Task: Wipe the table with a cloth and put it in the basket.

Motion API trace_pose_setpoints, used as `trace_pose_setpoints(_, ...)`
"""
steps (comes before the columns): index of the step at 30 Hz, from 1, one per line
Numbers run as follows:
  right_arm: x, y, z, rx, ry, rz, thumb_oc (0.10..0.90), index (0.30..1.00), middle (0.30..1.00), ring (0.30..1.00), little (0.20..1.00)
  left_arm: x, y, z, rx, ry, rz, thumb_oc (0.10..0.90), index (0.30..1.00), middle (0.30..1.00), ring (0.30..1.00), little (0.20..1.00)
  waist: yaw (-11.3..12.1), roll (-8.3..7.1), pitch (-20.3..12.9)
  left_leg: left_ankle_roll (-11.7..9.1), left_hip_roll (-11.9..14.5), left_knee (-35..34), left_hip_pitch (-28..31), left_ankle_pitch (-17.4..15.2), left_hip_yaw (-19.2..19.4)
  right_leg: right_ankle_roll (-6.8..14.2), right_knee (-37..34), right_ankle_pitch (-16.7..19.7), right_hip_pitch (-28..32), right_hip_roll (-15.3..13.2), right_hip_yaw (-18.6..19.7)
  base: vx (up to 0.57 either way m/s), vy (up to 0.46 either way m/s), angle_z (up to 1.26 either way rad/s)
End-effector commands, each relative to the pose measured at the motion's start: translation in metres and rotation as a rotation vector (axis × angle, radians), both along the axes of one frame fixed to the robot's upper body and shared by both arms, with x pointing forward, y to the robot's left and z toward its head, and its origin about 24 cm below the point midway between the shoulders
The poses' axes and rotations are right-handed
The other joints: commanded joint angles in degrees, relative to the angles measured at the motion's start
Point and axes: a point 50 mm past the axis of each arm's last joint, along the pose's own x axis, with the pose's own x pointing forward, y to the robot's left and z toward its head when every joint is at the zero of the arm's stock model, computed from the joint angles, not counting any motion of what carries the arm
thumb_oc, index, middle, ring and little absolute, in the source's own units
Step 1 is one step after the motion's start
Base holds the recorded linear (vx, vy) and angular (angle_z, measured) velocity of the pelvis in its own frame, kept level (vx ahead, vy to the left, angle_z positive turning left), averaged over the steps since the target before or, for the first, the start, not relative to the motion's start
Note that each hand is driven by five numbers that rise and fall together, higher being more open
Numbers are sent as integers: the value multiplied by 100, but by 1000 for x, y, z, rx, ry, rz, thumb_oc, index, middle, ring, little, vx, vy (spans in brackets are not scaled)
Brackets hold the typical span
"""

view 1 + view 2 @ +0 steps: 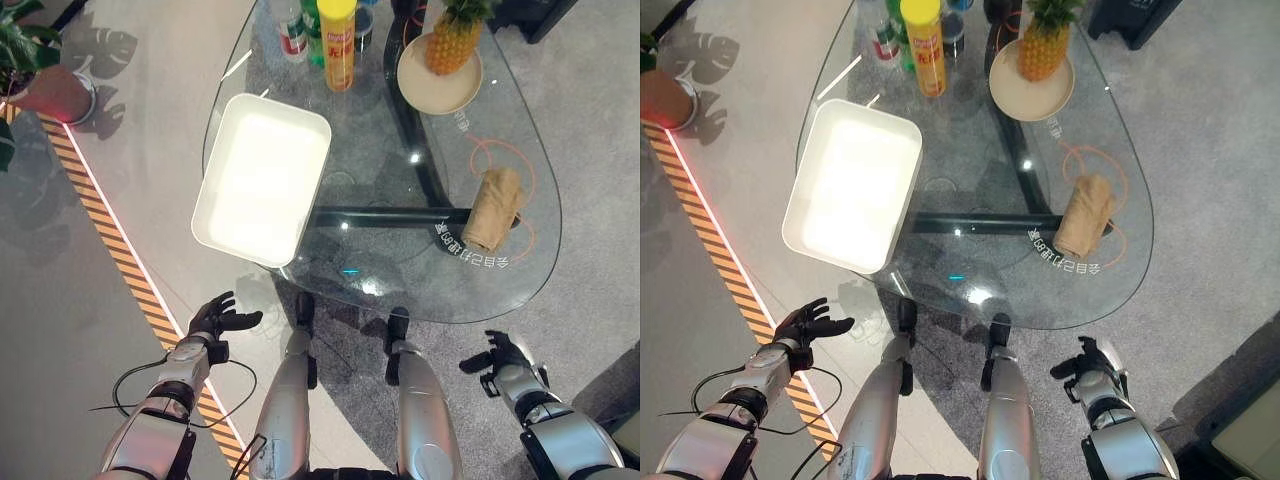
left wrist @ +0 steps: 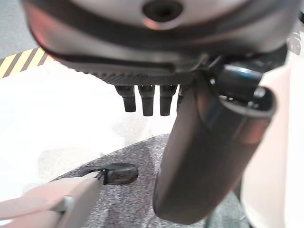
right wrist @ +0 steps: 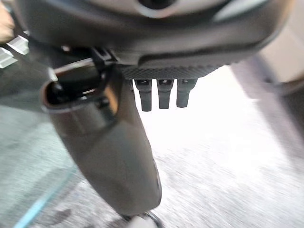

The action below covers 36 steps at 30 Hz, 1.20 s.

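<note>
Far end of the table [image 1: 520, 250] cut by the top edge, so the bottles [image 1: 300, 25] and yellow can [image 1: 338, 45] lose their tops, and the pineapple [image 1: 452, 40] its crown. Potted plant [image 1: 30, 70] clipped at the left edge. Rolled cloth [image 1: 493, 208]: folds too small to read. Wrist views: fingertips and thumb [image 2: 145, 99] show, finger bases blocked; floor behind blurred.

We read a lounge or showroom: glass coffee table [image 1: 400, 280] ahead of both hands, carpet, potted plant [image 1: 25, 60], hazard-striped floor tape [image 1: 110, 240].
</note>
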Motion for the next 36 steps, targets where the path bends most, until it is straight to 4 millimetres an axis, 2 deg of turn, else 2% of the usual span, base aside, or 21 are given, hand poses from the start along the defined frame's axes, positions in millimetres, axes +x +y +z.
trace_pose_setpoints(1,-16,-33,7,-101,-15,-94,800,900,900,900,900,-12,23,0,30,-14,110,800,900,900,900,900,-65,-158,-62,153,-170,1258,-492,-941,-148,85,-251,480,-227,149,172,-38,-5,1)
trace_pose_setpoints(7,-12,-36,15,-122,-85,-119,800,900,900,900,900,-12,25,2,22,-36,131,800,900,900,900,900,-104,-102,-42,202,-109,1661,-887,-1118,-117,10,173,319,-676,219,249,-29,4,-5)
trace_pose_setpoints(15,-13,-37,15,-118,-106,-134,800,900,900,900,900,-18,26,-3,16,-35,135,800,900,900,900,900,-115,-67,-41,194,-106,1814,-1052,-1180,-123,-29,293,273,-830,205,218,-3,-1,-2)
trace_pose_setpoints(25,-32,-55,11,-147,-49,-289,800,900,900,900,900,-19,26,-3,9,-41,133,800,900,900,900,900,-111,-33,-41,181,-115,1744,-1046,-1155,-84,-57,223,292,-821,186,156,0,0,0)
trace_pose_setpoints(29,-34,-64,17,-113,-111,-397,800,900,900,900,900,-19,27,-3,6,-41,136,800,900,900,900,900,-114,-30,-41,174,-113,1715,-1015,-1150,-72,-56,181,310,-790,183,154,0,0,0)
trace_pose_setpoints(31,-36,-73,24,-78,-207,-525,800,900,900,900,900,-21,26,-5,6,-42,131,800,900,900,900,900,-110,-28,-41,169,-103,1706,-989,-1166,-73,-46,169,304,-754,183,148,0,0,0)
trace_pose_setpoints(33,-36,-87,39,-72,-328,-632,800,900,900,900,900,-21,26,-5,9,-44,129,800,900,900,900,900,-102,-28,-41,169,-92,1685,-956,-1176,-60,-39,153,303,-714,181,127,0,0,0)
trace_pose_setpoints(36,-34,-97,54,-72,-430,-696,800,900,900,900,900,-22,28,-5,10,-44,126,800,900,900,900,900,-75,-32,-41,167,-102,1663,-924,-1186,-65,-29,134,303,-673,172,100,0,0,0)
